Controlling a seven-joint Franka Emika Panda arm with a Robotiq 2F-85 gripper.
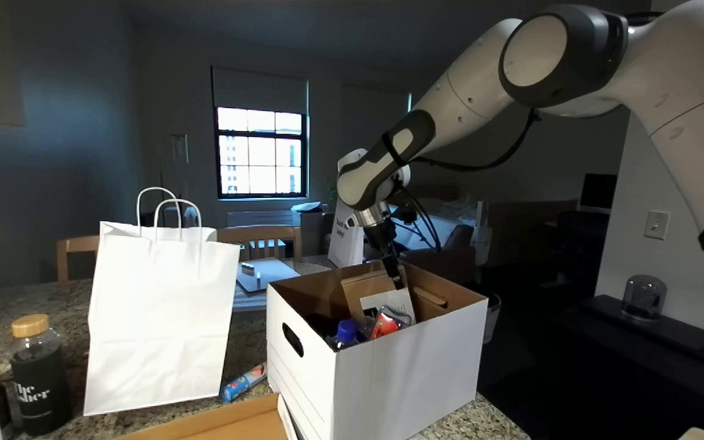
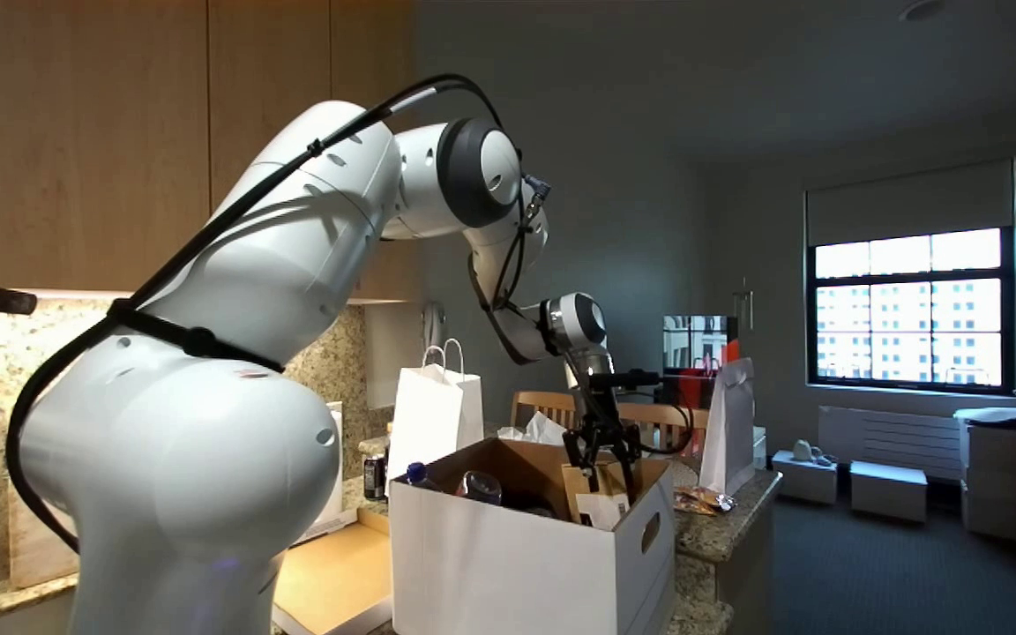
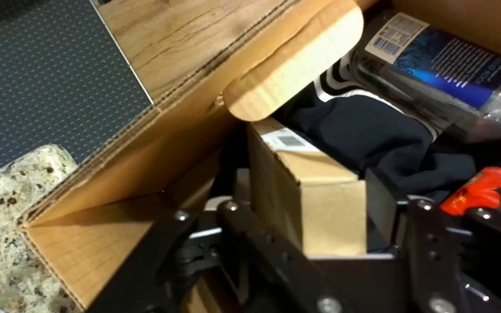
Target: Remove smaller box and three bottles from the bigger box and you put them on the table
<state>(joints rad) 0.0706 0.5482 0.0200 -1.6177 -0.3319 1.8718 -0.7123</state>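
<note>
The bigger box (image 1: 401, 373), white outside and brown inside, stands on the counter with its top uncovered. Inside it the smaller box (image 3: 333, 217), plain brown cardboard with a white label, leans upright in a corner. My gripper (image 3: 307, 195) reaches down around it, partly open; some room shows beside the box's near end. In an exterior view the fingers straddle the smaller box (image 2: 583, 494). A blue-capped bottle (image 1: 346, 331) and a red-labelled bottle (image 1: 388, 321) lie near the front wall. The wrist view shows a blue-labelled bottle (image 3: 455, 69); other bottle parts are hidden.
Dark cloth (image 3: 363, 130) fills part of the bigger box, and a handle flap (image 3: 294, 61) folds inward. Beside it are a white paper bag (image 1: 159, 318), a cardboard lid (image 2: 340, 564) and a dark jar (image 1: 40, 379). A tan wood floor lies beyond its wall.
</note>
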